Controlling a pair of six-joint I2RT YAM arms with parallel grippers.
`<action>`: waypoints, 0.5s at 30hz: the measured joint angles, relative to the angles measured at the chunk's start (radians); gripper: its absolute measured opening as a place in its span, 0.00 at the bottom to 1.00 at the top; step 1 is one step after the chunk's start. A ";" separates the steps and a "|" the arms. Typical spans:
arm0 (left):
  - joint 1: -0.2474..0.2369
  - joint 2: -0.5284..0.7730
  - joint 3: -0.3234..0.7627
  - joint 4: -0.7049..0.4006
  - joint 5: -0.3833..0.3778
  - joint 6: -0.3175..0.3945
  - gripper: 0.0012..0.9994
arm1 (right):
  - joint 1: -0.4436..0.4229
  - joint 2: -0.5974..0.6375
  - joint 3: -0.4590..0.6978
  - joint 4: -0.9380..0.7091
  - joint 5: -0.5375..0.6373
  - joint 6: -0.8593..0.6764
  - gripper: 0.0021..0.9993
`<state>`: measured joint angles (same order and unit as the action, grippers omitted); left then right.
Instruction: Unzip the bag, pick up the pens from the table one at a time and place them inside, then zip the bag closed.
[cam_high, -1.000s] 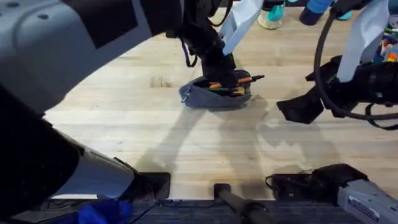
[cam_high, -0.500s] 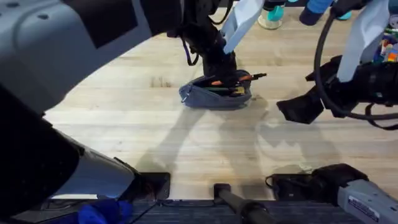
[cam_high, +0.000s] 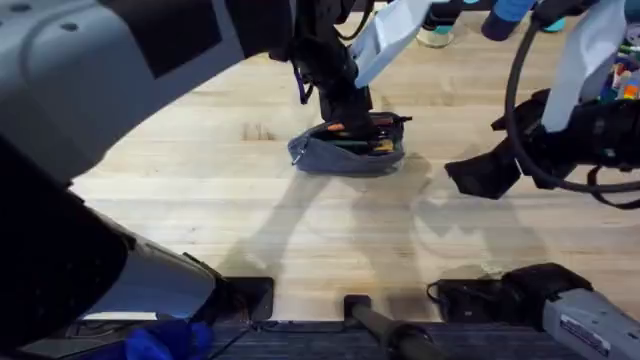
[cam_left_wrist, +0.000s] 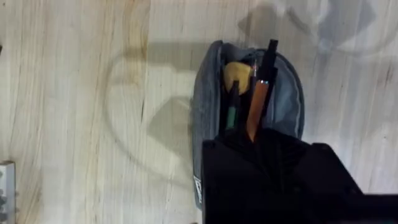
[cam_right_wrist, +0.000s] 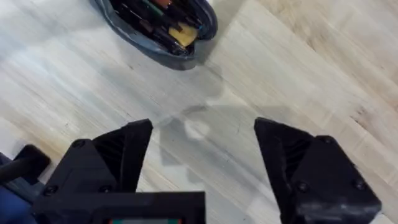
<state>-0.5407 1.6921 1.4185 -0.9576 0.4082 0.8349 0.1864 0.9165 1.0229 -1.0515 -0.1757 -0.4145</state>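
On the far middle of the light wooden surface (cam_high: 330, 230), the grey-blue bag (cam_high: 345, 152) lies unzipped, an orange pen (cam_left_wrist: 257, 107) and a black pen (cam_left_wrist: 268, 65) inside among other items. The left hand (cam_high: 345, 108) sits over its mouth; its grip cannot be told. The right hand (cam_right_wrist: 202, 158) hovers nearby, spread wide, holding nothing. No writing on the bag is legible.

Left arm (cam_high: 335, 70) blocks bag (cam_high: 345, 152) top; table (cam_high: 330, 240) nr right arm bare.
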 joint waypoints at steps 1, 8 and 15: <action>0.000 0.000 0.000 0.000 -0.004 0.000 0.04 | 0.000 0.000 0.000 0.000 0.000 0.000 1.00; 0.000 0.000 0.000 0.001 -0.012 0.000 0.04 | 0.000 0.000 0.000 0.000 0.000 0.000 1.00; 0.000 0.024 0.000 0.008 -0.012 0.001 0.04 | 0.000 0.000 0.000 0.000 0.000 0.000 1.00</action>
<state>-0.5407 1.7160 1.4185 -0.9493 0.3958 0.8356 0.1864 0.9165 1.0229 -1.0515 -0.1757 -0.4145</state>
